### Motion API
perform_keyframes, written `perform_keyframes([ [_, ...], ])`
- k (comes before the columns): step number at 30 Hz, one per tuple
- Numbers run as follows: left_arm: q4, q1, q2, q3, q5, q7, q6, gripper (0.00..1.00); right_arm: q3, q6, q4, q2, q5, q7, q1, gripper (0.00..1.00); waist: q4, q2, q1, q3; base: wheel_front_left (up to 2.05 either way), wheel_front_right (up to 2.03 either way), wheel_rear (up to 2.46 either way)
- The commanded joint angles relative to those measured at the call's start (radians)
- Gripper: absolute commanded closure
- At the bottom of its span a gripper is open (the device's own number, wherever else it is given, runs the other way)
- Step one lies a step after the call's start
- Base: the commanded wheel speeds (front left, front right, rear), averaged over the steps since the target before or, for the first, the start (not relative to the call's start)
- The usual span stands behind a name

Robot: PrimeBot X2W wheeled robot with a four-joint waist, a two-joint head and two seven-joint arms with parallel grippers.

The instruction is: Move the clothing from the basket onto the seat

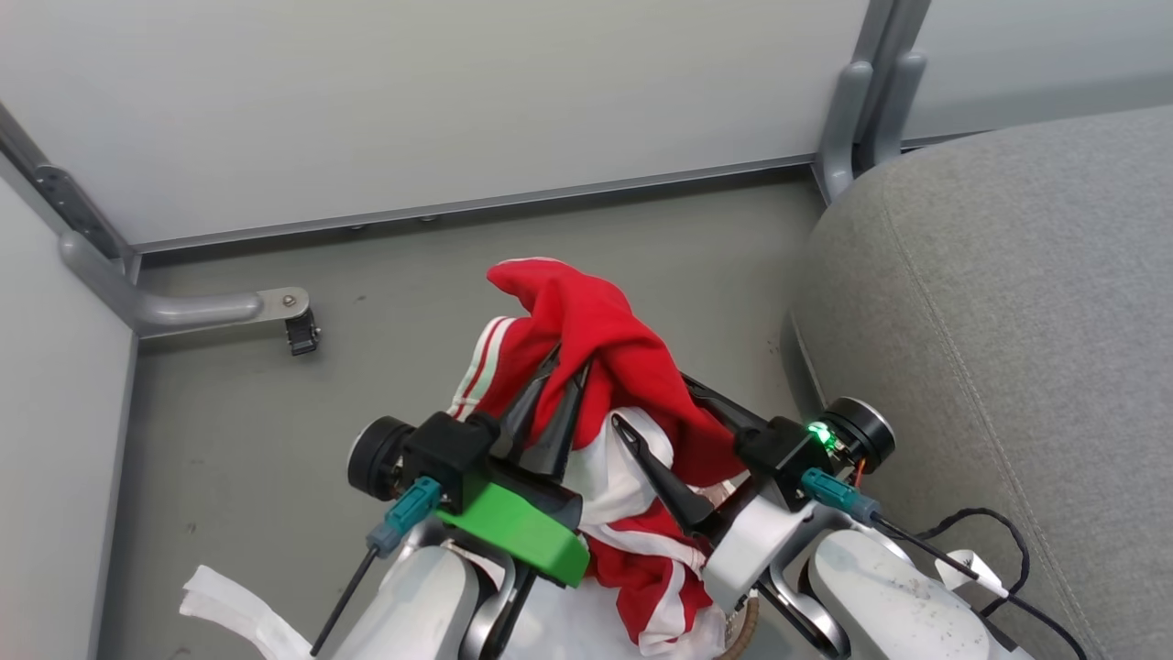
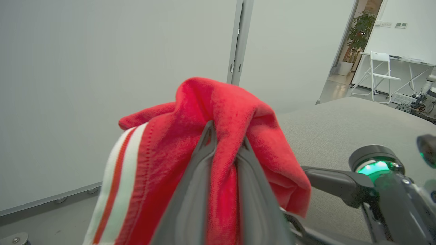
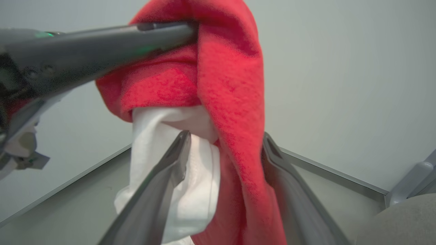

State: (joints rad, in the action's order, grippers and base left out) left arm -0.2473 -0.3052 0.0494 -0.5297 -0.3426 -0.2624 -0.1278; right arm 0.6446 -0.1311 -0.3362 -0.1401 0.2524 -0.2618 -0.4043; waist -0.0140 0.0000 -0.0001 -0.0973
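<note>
Seat (image 1: 1008,321), grey upholstery with stitched seams, is cut off at the right and bottom edges of the head view. Grey floor (image 1: 229,440) is enclosed by pale partition panels (image 1: 412,110) on metal feet. Clothing (image 1: 596,339), red with white stripes, is held up above the floor, left of the seat and apart from it; its lower folds are hidden behind both arms. Left claw (image 1: 570,362) is clamped on a red fold. Right claw (image 1: 651,399) has its fingers apart with red and white cloth between them; it is not gripping. Basket (image 1: 744,632) is mostly hidden beneath the arms, with a sliver of brown rim at the bottom edge.
</note>
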Motion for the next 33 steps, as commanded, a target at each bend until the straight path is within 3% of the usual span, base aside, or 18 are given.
perform_keyframes([
  [1,0.000,-0.001,0.002,-0.010,-0.007,-0.004,-0.005,1.00,0.004,0.001,-0.020,0.002,-0.007,-0.005,-0.013,0.00,-0.018,0.0000,0.0001,0.006,0.00,0.00,0.00],
  [7,-0.003,-0.005,0.002,-0.046,-0.021,-0.004,-0.005,1.00,0.043,0.001,-0.139,0.035,0.029,-0.005,-0.038,0.00,-0.053,0.0000,0.0001,0.013,0.00,0.00,0.00],
  [8,-0.004,-0.006,0.002,-0.050,-0.024,-0.004,-0.005,1.00,0.056,0.001,-0.154,0.043,0.045,-0.005,-0.042,0.12,-0.057,0.0000,0.0001,0.013,0.00,0.00,0.00],
  [9,-0.005,-0.005,0.002,-0.053,-0.025,-0.004,-0.005,1.00,0.065,0.001,-0.165,0.048,0.059,-0.005,-0.044,0.80,-0.061,0.0000,0.0001,0.014,0.00,0.00,0.00],
  [10,-0.006,-0.004,0.002,-0.057,-0.027,-0.004,-0.005,1.00,0.071,0.001,-0.168,0.051,0.071,-0.005,-0.048,1.00,-0.064,0.0000,0.0001,0.015,0.00,0.00,0.00],
  [16,-0.011,0.010,0.002,-0.054,-0.022,-0.004,-0.005,1.00,0.038,0.001,-0.152,0.049,0.103,-0.005,-0.034,1.00,-0.061,0.0000,0.0001,0.013,0.00,0.00,0.00],
  [18,-0.021,0.020,0.002,-0.050,-0.015,-0.003,-0.005,0.58,0.017,0.001,-0.138,0.048,0.105,-0.005,-0.018,1.00,-0.046,0.0000,0.0001,0.013,0.00,0.00,0.00],
  [19,-0.026,0.021,0.002,-0.045,-0.010,-0.003,-0.005,0.00,0.004,0.001,-0.131,0.048,0.109,-0.005,-0.006,1.00,-0.036,0.0000,0.0001,0.011,0.00,0.00,0.00],
  [26,-0.049,0.023,0.002,-0.026,0.018,-0.002,-0.004,0.00,-0.084,0.001,-0.073,0.047,0.128,-0.005,0.053,1.00,0.071,0.0000,0.0001,-0.009,0.00,0.00,0.00],
  [33,-0.062,0.015,0.002,-0.005,0.035,-0.002,-0.004,0.00,-0.145,0.001,-0.020,0.058,0.155,-0.005,0.091,1.00,0.237,0.0000,0.0001,-0.035,0.00,0.00,0.00],
])
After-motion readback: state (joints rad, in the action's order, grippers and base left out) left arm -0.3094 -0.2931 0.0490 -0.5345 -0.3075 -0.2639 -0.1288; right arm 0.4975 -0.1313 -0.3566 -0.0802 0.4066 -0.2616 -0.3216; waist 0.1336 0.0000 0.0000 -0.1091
